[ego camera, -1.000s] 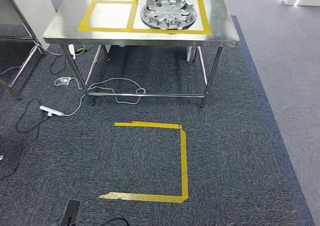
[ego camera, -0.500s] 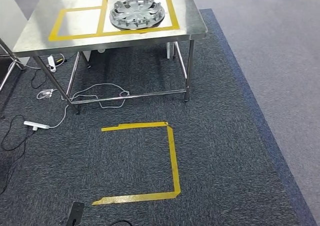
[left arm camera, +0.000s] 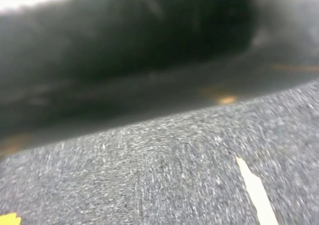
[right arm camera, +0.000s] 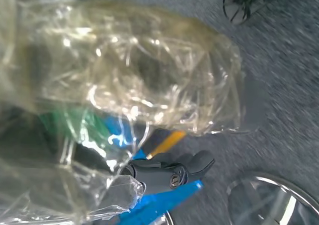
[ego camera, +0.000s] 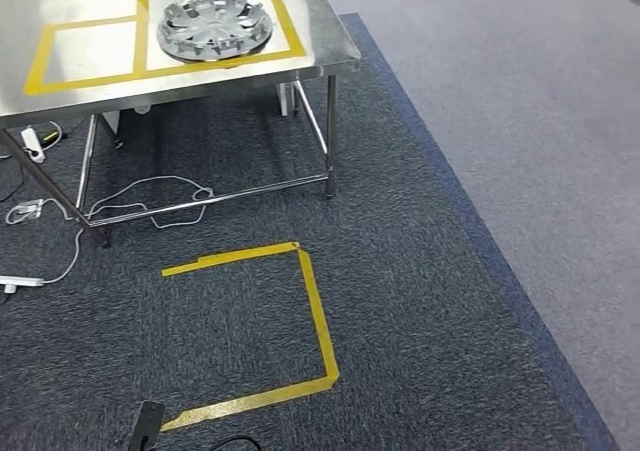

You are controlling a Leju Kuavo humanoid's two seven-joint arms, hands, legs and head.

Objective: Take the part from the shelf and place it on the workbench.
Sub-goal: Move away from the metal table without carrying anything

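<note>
The part, a silver wheel cover (ego camera: 214,25), lies in the right-hand yellow-taped square on the steel workbench (ego camera: 332,51) at the upper left of the head view. In the right wrist view my right hand (right arm camera: 112,135) is wrapped in crinkled clear plastic. One dark finger (right arm camera: 169,172) reaches out past the plastic with nothing in its grasp. Beside it are a blue strip (right arm camera: 169,200) and the rim of another silver round part (right arm camera: 270,200).
A yellow tape outline (ego camera: 317,311) marks the dark carpet in front of the workbench. Cables and a power strip (ego camera: 30,141) lie under the bench. Lighter grey floor (ego camera: 528,121) stretches to the right. A black wheeled base (right arm camera: 248,0) stands on the carpet.
The whole head view has slid left: the camera has turned right, so the workbench and tape outline now sit further left. Nothing on the bench has moved.
</note>
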